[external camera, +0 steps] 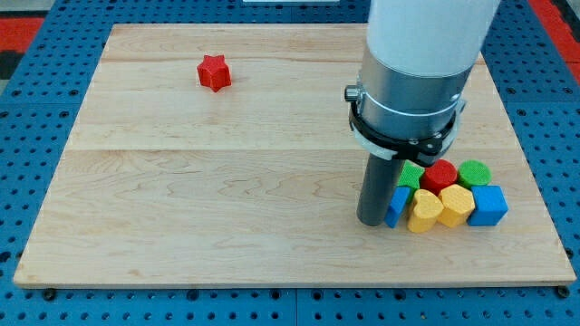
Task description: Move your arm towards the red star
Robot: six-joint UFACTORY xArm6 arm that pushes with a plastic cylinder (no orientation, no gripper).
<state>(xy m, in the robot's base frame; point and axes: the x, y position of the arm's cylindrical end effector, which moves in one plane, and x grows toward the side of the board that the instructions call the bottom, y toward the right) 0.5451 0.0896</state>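
The red star lies alone on the wooden board near the view's top left. My tip is far from it, at the view's lower right, touching the left side of a cluster of blocks. The rod stands upright under the large grey and white arm body. The tip rests against a thin blue block at the cluster's left edge.
The cluster at the lower right holds a green block, a red cylinder, a green cylinder, two yellow blocks and a blue cube. A blue pegboard surrounds the board.
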